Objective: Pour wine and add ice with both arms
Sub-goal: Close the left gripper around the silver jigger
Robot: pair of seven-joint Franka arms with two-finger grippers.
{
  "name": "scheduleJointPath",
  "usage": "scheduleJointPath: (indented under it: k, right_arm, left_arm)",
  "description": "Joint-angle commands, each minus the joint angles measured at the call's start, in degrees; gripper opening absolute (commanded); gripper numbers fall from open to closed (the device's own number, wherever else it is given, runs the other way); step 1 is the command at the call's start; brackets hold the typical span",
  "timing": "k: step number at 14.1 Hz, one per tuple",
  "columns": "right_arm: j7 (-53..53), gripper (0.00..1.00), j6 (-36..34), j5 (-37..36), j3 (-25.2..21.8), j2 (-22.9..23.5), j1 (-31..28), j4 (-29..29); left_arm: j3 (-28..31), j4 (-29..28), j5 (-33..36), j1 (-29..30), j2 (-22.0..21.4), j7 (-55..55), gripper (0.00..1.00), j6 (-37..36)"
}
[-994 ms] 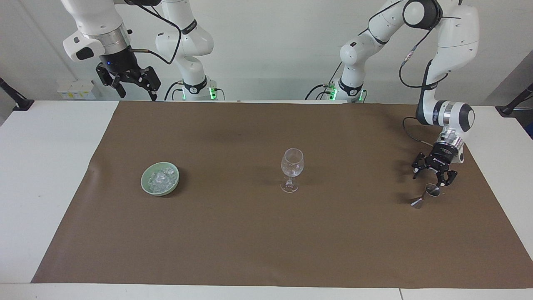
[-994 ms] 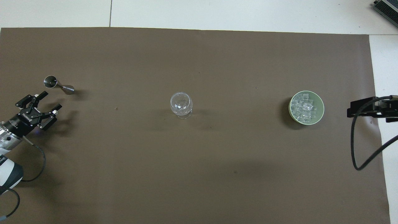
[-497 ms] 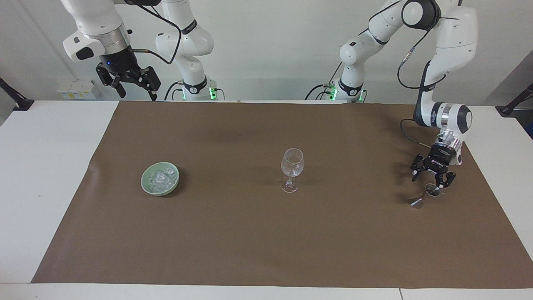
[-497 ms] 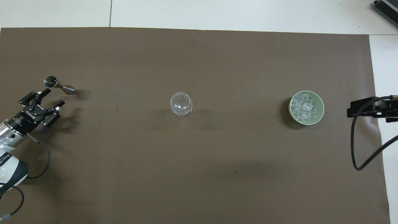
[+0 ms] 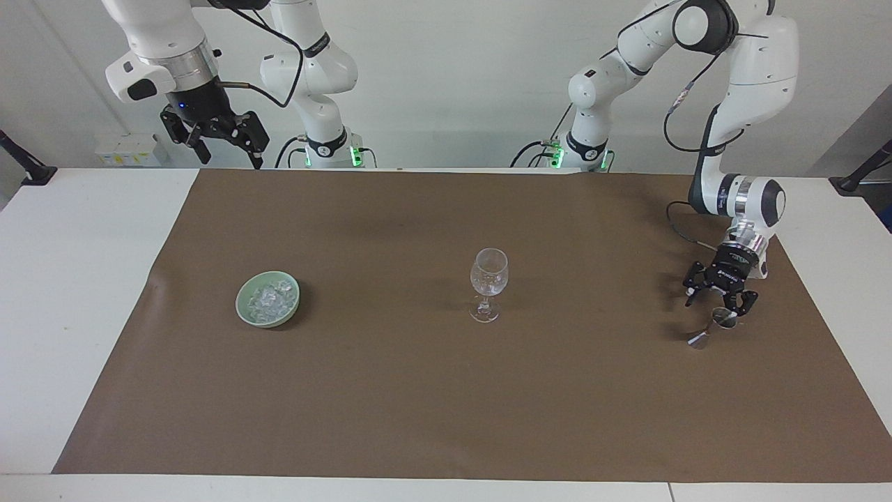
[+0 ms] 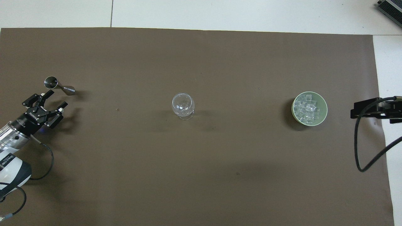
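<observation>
The left gripper (image 6: 53,101) hangs spread wide, empty, at the overhead frame's left edge, just below the small steel double-cone jigger (image 6: 59,87); the right gripper (image 5: 228,157), also wide, waits upper left in the facing frame.

Left tool (image 5: 719,301) low, right tool (image 5: 221,144) raised, both agape

Right claw (image 6: 373,110) cut off by overhead edge.

A plain dark brown mat (image 5: 390,390) covers a white table (image 5: 63,293). A pale green bowl (image 5: 245,308) holds clear, whitish-glinting ice (image 5: 270,296). At the mat's centre is a colourless clear stemmed glass (image 5: 488,282); at its three o'clock, a shiny silver jigger (image 5: 711,328). Both arms (image 5: 749,63) are white, with black grippers.
</observation>
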Motion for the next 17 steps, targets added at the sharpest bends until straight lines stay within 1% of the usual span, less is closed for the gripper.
scheduleJointPath:
  k: [1, 6, 14, 17]
  right_arm:
    - [-1.0, 1.00, -0.2, 1.1, -0.3, -1.4, 0.2, -1.4]
    - [-1.0, 1.00, -0.2, 1.1, -0.3, -1.3, 0.2, -1.4]
    - [-1.0, 1.00, -0.1, 1.1, -0.3, -1.3, 0.2, -1.4]
    - [-1.0, 1.00, -0.1, 1.1, -0.3, -1.3, 0.2, -1.4]
  left_arm:
    - [0.5, 0.3, -2.8, -1.0, 0.8, 1.2, 0.77, 0.3]
    - [0.5, 0.6, -4.6, -2.4, 0.8, 2.6, 0.77, 0.5]
    - [0.6, 1.6, -5.5, -2.7, 1.5, 3.1, 0.75, 2.6]
    - [0.6, 1.6, -7.6, -3.7, 1.5, 3.1, 0.73, 2.8]
